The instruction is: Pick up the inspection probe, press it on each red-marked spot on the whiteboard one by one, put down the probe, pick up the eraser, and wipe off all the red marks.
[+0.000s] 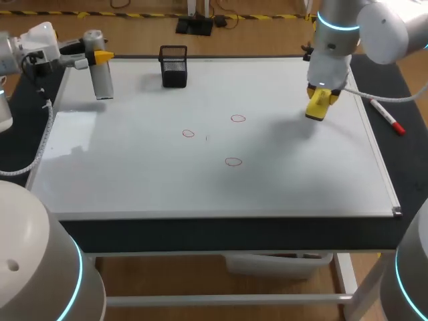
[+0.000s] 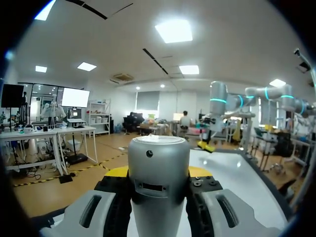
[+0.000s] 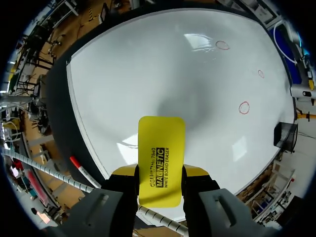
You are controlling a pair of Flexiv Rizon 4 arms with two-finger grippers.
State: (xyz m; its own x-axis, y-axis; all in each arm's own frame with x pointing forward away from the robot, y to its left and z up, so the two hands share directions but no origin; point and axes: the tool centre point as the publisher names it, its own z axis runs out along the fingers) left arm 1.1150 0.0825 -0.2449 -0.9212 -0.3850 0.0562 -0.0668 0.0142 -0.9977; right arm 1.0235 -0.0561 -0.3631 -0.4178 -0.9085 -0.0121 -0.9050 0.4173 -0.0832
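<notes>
The whiteboard (image 1: 134, 174) covers most of the bench. The left jaws are clamped on the silver inspection probe (image 2: 159, 168), which is held upright in the air above the board's far left corner. The right jaws grip the yellow eraser (image 3: 161, 158) from both sides, over the board's far right part. A black mesh cup (image 1: 174, 65) stands at the far edge. A red marker (image 1: 388, 117) lies beside the board's right edge. Three red marks (image 1: 233, 161) sit near the middle, well apart from both tools.
</notes>
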